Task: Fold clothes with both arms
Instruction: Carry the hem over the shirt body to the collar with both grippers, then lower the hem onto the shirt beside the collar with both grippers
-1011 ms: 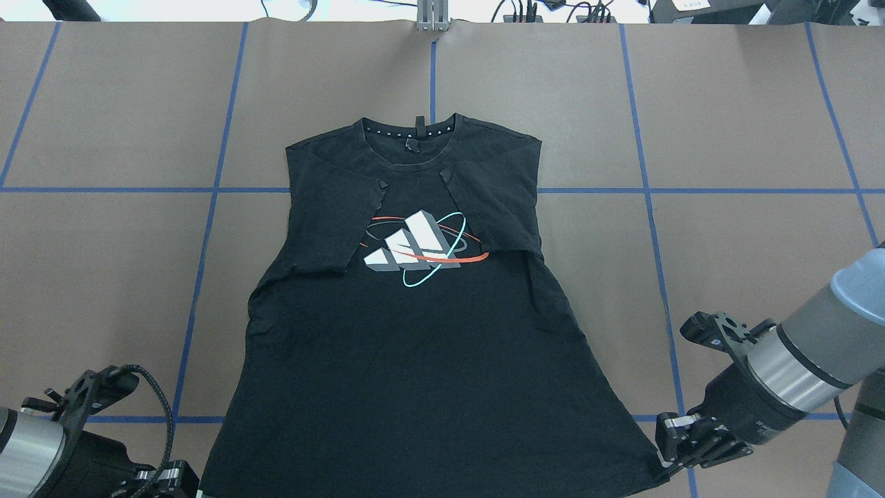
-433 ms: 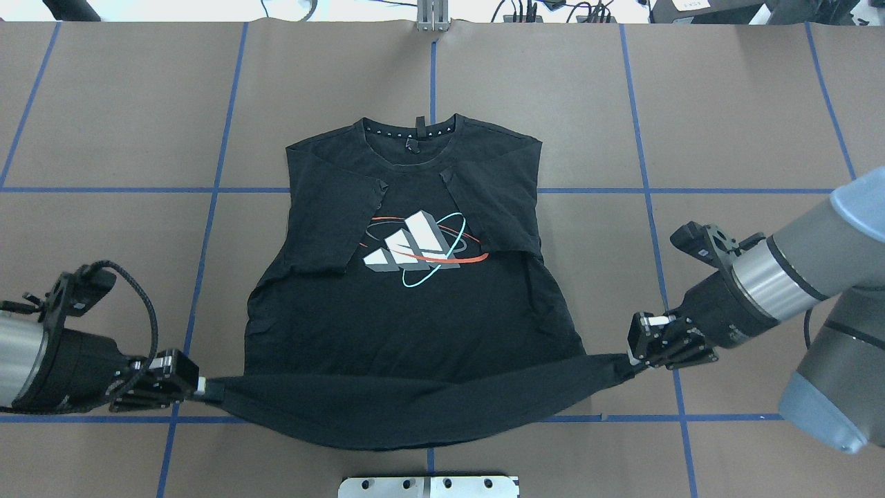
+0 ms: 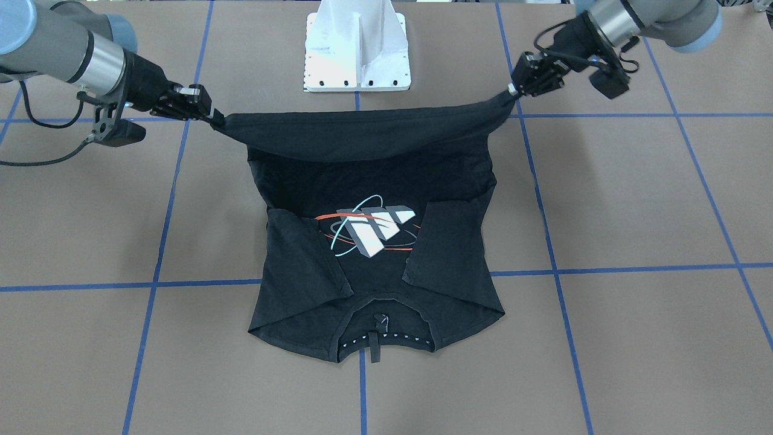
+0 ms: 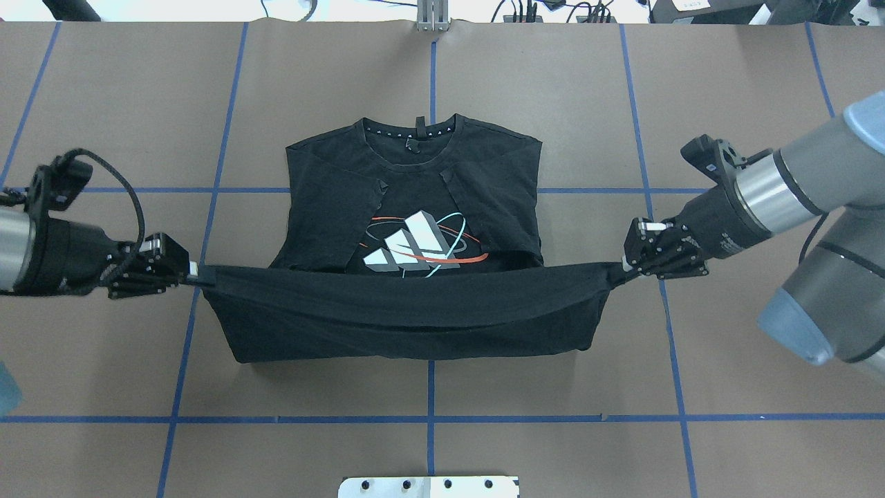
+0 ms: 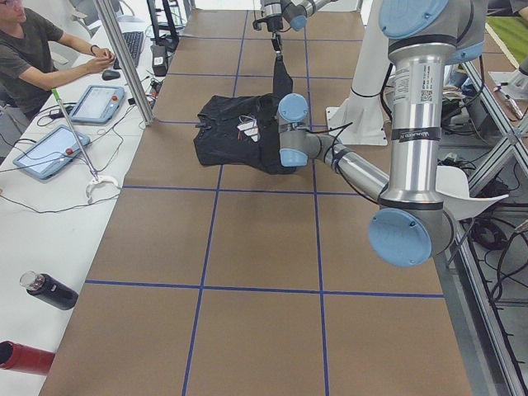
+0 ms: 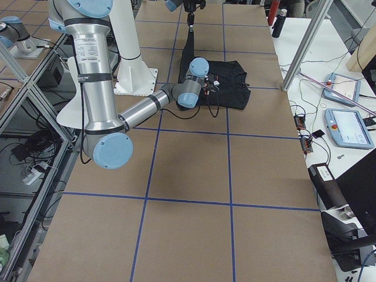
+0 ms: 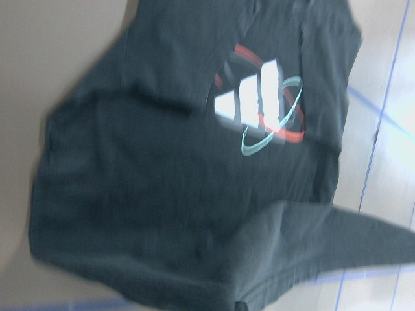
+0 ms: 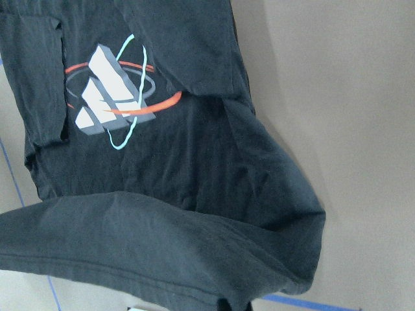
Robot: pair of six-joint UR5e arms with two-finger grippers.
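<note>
Midway through the bottom-up fold of the black T-shirt on the brown table; pinching one lower corner with the left gripper and the other with the right gripper, both clamped tight on cloth, well out to either side of the printed logo; stretching the hem between them as a taut, slightly sagging band, lifted clear of the table.

Compared with a second ago: then already lifted at the robot's edge of the table, far from the logo, with the grippers only just at the corners; less than half a second ago raised and drawn about halfway toward the logo; now brought right up to the logo's near side, hiding its lowest edge in the overhead view; meanwhile no shift in the collar beyond the logo, nor in the sleeves folded inward beside the logo; so no dragging of the upper half.

Meaning for the task, as a judgement: sleeve folds done, lengthwise fold roughly half travelled; left to do, carrying the hem over the logo toward the collar, lowering, then letting go; worth keeping both corners level and the tension even; risk of the slack middle touching down short of the logo and creasing, or of a pull strong enough to slide the collar end.
</note>
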